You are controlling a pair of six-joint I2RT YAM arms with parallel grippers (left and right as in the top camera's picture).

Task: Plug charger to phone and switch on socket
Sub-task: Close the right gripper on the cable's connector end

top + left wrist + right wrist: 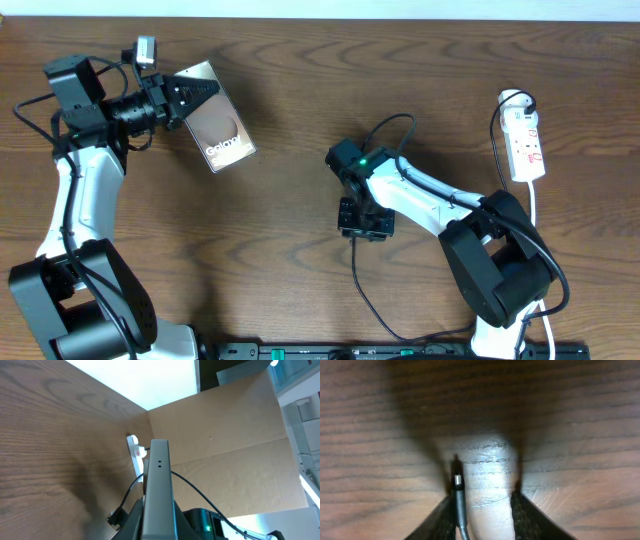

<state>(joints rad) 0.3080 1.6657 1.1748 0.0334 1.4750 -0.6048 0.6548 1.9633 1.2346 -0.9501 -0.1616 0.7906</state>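
Note:
My left gripper (183, 97) is shut on the phone (222, 132), a glossy bronze slab with white "Galaxy" lettering, held tilted off the table at the far left. In the left wrist view the phone's grey edge (159, 485) runs up between the fingers. My right gripper (362, 226) points down at the table's middle. Its fingers (485, 510) are open, and the charger's plug tip (458, 491) lies on the wood against the inside of the left finger. The thin black cable (358, 285) trails toward the front edge. The white socket (526, 140) lies at the far right with a black plug (522, 101) in it.
The socket's white cord (535, 215) runs down the right side behind the right arm. A black rail (380, 351) lines the front edge. In the left wrist view the socket (134, 449) and a cardboard wall (225, 460) lie ahead.

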